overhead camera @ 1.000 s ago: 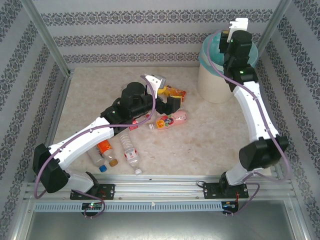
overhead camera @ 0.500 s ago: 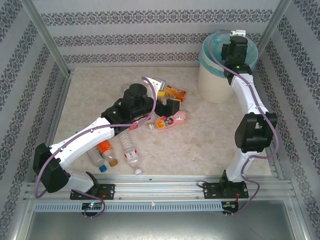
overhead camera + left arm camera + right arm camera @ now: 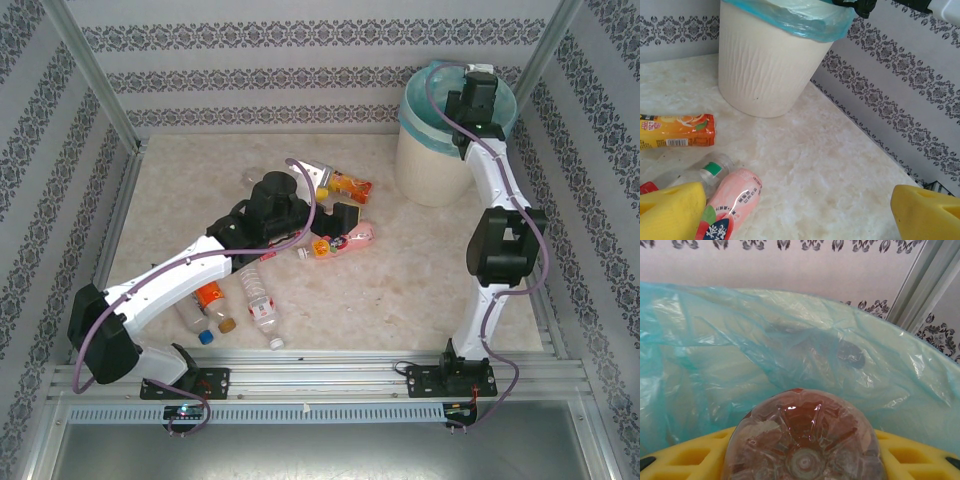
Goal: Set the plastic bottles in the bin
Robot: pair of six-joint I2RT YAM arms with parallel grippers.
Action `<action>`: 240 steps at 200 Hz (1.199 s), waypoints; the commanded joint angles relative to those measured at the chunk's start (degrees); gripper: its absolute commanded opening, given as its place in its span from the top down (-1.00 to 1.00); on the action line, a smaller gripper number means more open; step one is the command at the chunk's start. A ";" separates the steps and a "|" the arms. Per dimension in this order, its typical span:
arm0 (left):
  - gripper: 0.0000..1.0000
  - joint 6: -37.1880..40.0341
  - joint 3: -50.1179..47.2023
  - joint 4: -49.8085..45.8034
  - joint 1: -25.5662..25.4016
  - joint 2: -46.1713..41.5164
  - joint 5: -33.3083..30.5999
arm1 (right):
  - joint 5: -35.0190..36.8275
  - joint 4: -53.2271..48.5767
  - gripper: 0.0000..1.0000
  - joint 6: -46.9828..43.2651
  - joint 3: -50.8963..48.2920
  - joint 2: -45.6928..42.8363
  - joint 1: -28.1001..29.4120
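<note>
Top external: the left gripper has its fingers spread wide, with the orange bottle lying beyond their tips and the pink bottle below the nearer finger. The right gripper hangs over the bin.

Left wrist: the yellow pads stand far apart. The pink bottle lies on the table, well below the pad at the picture's left edge, and the bin stands well ahead of the fingers.

Right wrist: the fingers are clamped on the held bottle, seen base-on, with the blue-green bag ahead of them.
</note>
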 commanded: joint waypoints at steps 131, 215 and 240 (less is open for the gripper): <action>-0.91 -1.30 -0.99 -0.50 0.86 0.61 -1.49 | -3.87 -13.09 -0.65 3.89 13.15 -6.14 2.44; -0.84 7.17 7.70 -23.51 7.03 6.32 1.32 | -7.02 -12.97 -0.59 0.33 7.53 -19.86 15.21; -0.79 12.57 7.09 -26.83 8.16 8.19 3.73 | -7.36 -10.99 -0.58 -0.72 -1.82 -26.21 21.18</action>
